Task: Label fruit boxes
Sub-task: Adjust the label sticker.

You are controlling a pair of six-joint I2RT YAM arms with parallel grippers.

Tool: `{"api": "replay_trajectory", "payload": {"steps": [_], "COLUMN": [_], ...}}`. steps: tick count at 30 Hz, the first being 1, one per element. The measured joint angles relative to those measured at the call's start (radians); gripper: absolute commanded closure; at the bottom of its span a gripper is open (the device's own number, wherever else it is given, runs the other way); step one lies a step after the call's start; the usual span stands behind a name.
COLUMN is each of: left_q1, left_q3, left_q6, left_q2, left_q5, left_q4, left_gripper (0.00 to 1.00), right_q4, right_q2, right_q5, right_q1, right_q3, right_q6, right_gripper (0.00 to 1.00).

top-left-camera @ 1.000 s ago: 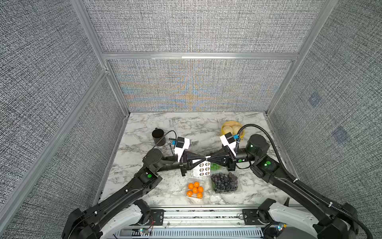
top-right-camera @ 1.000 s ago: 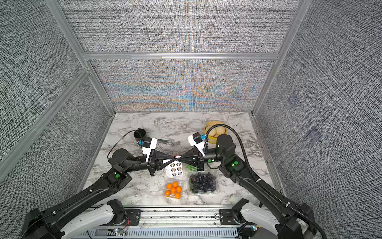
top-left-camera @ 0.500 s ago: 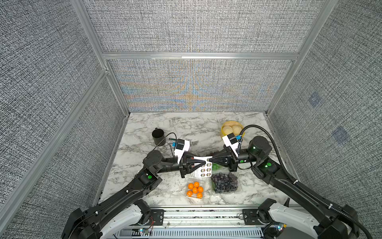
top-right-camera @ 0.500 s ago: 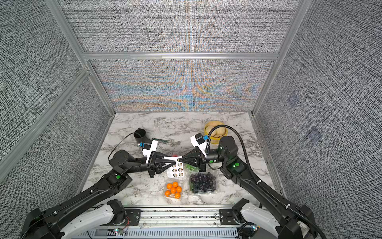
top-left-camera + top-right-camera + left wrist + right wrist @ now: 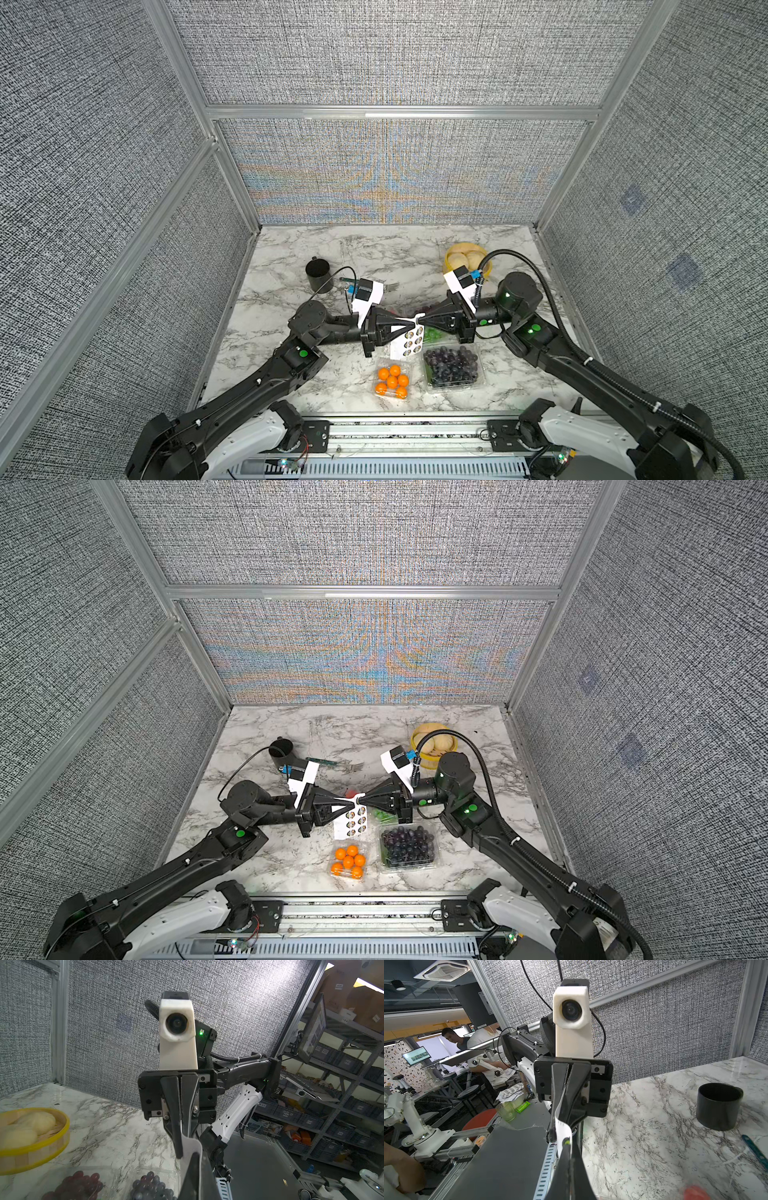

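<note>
Above the middle of the worktop (image 5: 374, 257), the left end effector (image 5: 410, 322) and right end effector (image 5: 424, 320) are both clenching the label sheet (image 5: 405, 344); uneven pulling would be risking a tear or slip

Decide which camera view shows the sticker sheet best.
A top view: in both top views the sticker sheet faces the camera, rows of round stickers visible. The left wrist view shows a blank white corner; the right wrist view, a narrow edge-on strip.

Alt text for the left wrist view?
The right gripper faces the camera, shut on a white sticker sheet that the left gripper also pinches. On the marble table: red grape box, dark grape box, yellow steamer with buns.
</note>
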Motion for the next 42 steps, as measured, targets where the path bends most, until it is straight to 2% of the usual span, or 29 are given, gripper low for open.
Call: {"api": "replay_trajectory", "payload": {"steps": [24,34,42], "left_q1": [0.000,0.002,0.003], "left_q3": [-0.005,-0.008,-0.009], "left_q6": [0.018,0.029,0.022], "left_q2": [0.022,0.003,0.003], "left_q5": [0.018,0.013,0.003], "left_q4": [0.038,0.013,0.007], "left_gripper": [1.00,1.00,1.00], "right_q4": [0.161,0.202,0.234], "right_q2": [0.018,-0.016,0.012], "right_q5": [-0.045,-0.075,-0.089], "right_q1": [0.013,0.013,0.013], "right_q3": [-0.046,-0.064,-0.057], "right_q6": [0.119,0.152,0.156], "right_gripper": [1.00,1.00,1.00]}}
